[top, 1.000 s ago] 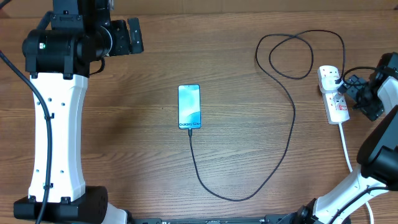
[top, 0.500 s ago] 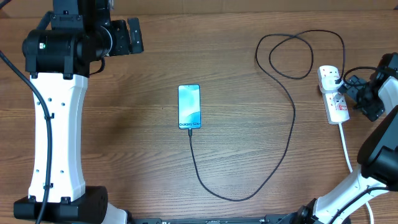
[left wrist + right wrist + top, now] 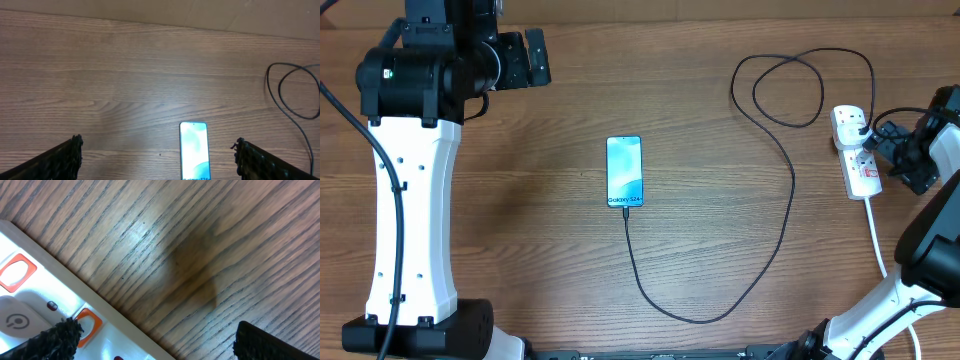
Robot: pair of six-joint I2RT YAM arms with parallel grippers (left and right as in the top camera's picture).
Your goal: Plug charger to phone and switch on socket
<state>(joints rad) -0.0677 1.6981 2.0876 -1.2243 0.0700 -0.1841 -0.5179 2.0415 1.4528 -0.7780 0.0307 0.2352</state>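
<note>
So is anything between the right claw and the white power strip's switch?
Nothing visible: the open right claw hangs close over the white oblong power strip's edge, right by an orange-red switch.

Wooden table [image 3: 100, 75] seen from above. The left gripper [image 3: 157, 149] is spread wide, one dark finger in each lower corner. Between them lies the phone [image 3: 194, 150], screen lit pale blue and cut off by the bottom edge. The black charger [image 3: 268, 82] cable loops at the right edge.

robot lab bench, bare wood-grain table [image 3: 540, 250], two white-and-black arms [image 3: 415, 200] standing at its edge
</note>
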